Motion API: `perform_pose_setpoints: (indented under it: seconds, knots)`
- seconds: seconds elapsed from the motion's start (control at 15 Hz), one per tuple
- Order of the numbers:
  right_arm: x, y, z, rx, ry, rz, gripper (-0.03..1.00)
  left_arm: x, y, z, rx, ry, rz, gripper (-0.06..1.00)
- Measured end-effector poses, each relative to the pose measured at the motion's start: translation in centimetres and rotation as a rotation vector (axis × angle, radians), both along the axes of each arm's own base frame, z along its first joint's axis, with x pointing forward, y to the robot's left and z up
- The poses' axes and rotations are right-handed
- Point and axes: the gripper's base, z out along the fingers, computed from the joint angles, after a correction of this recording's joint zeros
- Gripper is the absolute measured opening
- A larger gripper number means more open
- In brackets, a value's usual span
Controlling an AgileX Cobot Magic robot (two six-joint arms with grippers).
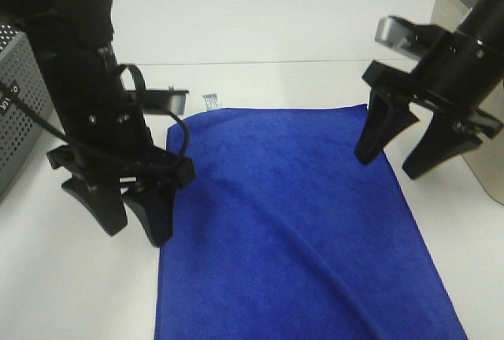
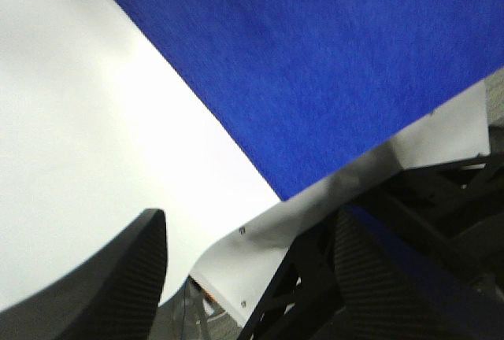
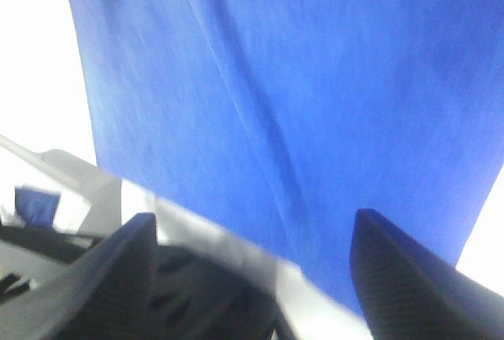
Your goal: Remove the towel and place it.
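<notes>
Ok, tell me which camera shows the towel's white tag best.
The exterior high view: the tag sticks out at the far corner of the towel, small but clear. Both wrist views show the blue cloth but no tag.

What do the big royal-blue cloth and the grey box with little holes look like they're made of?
The royal-blue cloth looks like microfibre: matte, with a short soft nap and a gentle fold ridge across it. The grey holed box looks like perforated sheet metal with a matte coat, judging by its regular rows of small holes and flat, stiff wall; plastic cannot be ruled out.
</notes>
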Motion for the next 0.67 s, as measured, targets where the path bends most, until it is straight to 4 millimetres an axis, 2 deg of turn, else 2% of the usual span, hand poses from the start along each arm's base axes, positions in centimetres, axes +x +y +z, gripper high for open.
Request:
perform_pose_setpoints:
  seconds: [0.13,0.27,0.47,0.67]
  knots:
    - [2.1,-0.3,2.5,0.019,-0.132,0.009,0.69,2.7,2.0,1.7,-0.029,-0.067,0.094,0.57]
    - [4.2,-1.7,3.5,0.079,-0.175,-0.03,0.69,4.9,4.4,3.0,-0.048,-0.132,0.188,0.57]
    - [7.1,-3.5,2.5,0.168,-0.19,-0.079,0.69,7.2,6.6,3.7,-0.079,-0.259,0.293,0.57]
    - [8.1,-3.5,1.9,0.189,-0.225,-0.026,0.69,8.8,7.5,3.7,-0.1,-0.368,0.351,0.57]
